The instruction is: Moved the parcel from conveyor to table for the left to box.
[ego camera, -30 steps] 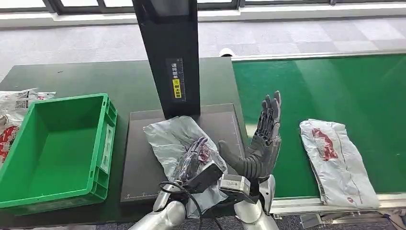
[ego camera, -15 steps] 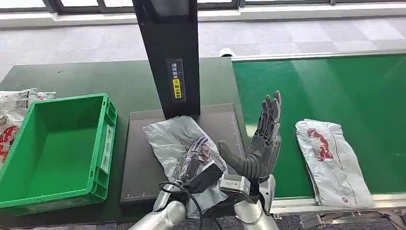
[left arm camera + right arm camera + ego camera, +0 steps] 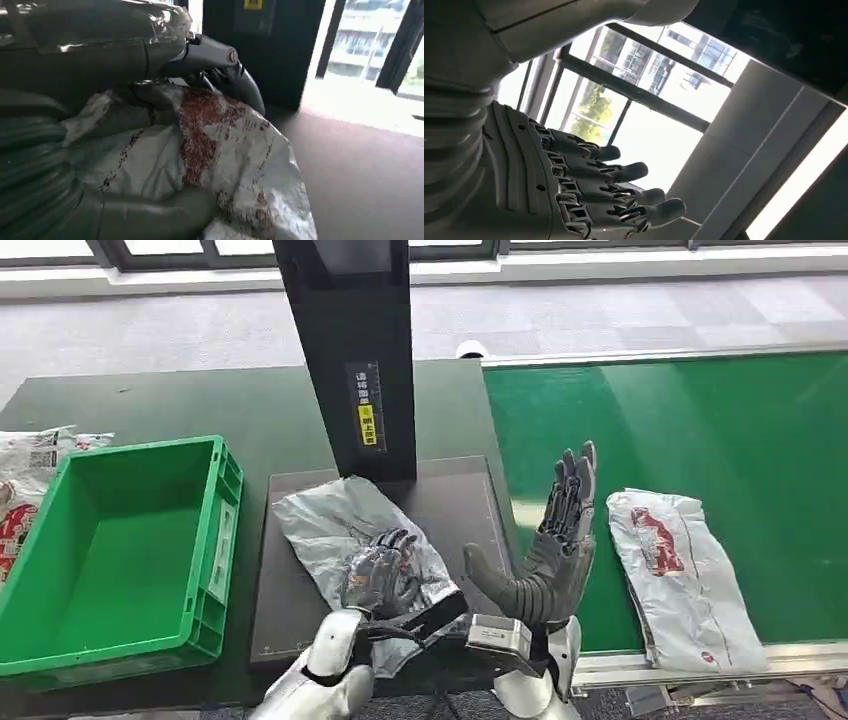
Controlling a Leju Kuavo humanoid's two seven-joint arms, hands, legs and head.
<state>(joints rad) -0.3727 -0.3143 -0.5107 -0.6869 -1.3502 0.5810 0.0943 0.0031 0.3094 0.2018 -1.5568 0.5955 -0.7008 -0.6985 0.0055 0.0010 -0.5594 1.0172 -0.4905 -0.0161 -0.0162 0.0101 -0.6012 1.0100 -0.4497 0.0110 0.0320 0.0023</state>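
Note:
A crumpled grey parcel (image 3: pixel 320 525) with red print lies on the black pad (image 3: pixel 465 495) in front of the scanner column. My left hand (image 3: pixel 378 575) grips its near end, with fingers (image 3: pixel 220 55) curled over the top and the thumb (image 3: pixel 150 217) under the parcel (image 3: pixel 220 145). My right hand (image 3: pixel 555 545) stands upright and open, fingers spread, above the seam between table and conveyor, holding nothing. In the right wrist view that hand (image 3: pixel 589 185) shows its fingers extended. A second white parcel (image 3: pixel 685 575) with red print lies on the green belt, to the right of my right hand.
A green crate (image 3: pixel 228 505) stands empty left of the pad. More bagged parcels (image 3: pixel 25 465) lie at the far left table edge. The tall black scanner column (image 3: pixel 350 360) rises behind the pad. The green conveyor belt (image 3: pixel 700 420) fills the right side.
My left hand's fingers have curled onto the grey parcel, which has shifted a little leftward on the pad. The white parcel on the belt has drifted left. My right hand shifted slightly rightward.

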